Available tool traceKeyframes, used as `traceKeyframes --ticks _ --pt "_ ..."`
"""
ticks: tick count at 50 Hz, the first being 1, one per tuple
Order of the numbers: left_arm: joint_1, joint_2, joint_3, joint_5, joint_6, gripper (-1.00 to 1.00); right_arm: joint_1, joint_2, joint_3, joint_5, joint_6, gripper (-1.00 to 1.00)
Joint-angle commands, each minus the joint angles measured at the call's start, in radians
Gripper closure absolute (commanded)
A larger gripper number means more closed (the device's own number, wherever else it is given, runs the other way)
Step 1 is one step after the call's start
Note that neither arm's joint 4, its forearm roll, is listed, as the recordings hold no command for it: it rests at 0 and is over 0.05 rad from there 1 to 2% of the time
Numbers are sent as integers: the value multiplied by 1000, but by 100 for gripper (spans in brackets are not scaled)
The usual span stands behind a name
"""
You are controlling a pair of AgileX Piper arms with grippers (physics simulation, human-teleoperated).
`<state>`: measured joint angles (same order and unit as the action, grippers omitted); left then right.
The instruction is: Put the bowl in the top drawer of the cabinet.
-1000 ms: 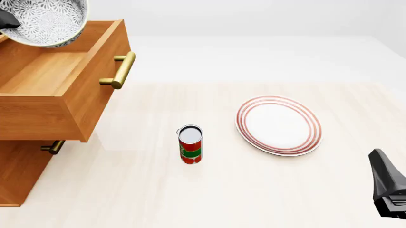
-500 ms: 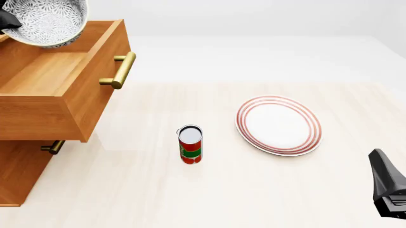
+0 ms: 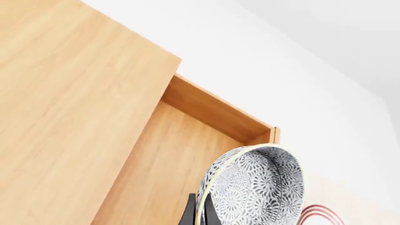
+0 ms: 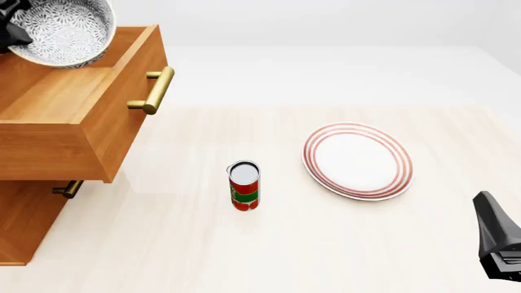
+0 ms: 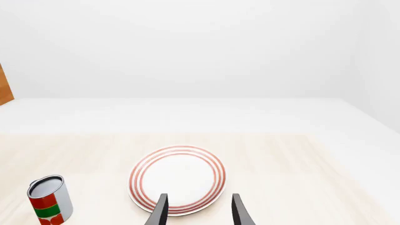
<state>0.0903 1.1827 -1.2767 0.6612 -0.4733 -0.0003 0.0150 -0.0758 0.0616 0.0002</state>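
Observation:
The grey-patterned bowl [image 4: 65, 30] hangs tilted over the back of the open top drawer [image 4: 57, 97] of the wooden cabinet [image 4: 28, 220]. My left gripper [image 4: 14, 32] is shut on the bowl's rim at the far left edge of the front view. In the left wrist view the bowl [image 3: 256, 187] stands on edge above the drawer floor [image 3: 162, 168], with the left gripper [image 3: 198, 214] clamping its rim. My right gripper [image 5: 198, 213] is open with nothing between its fingers, low at the table's right front [image 4: 498, 244].
A red and green can [image 4: 244, 186] stands mid-table. A flat white plate with red rings [image 4: 358, 160] lies to its right. The top drawer's brass handle [image 4: 155, 90] juts toward the table, and the lower drawer's handle [image 4: 69, 188] sits beneath it.
The bowl has sunk slightly toward the open drawer in my left gripper. The right arm has not moved.

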Motion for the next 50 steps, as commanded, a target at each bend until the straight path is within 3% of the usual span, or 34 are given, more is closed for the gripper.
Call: traceKeyframes --ticks 1,50 --pt "6 -1 10 -7 5 100 0 -3 0 3 0 -100" --pt "36 26 68 -40 10 100 0 -3 0 3 0 -100"
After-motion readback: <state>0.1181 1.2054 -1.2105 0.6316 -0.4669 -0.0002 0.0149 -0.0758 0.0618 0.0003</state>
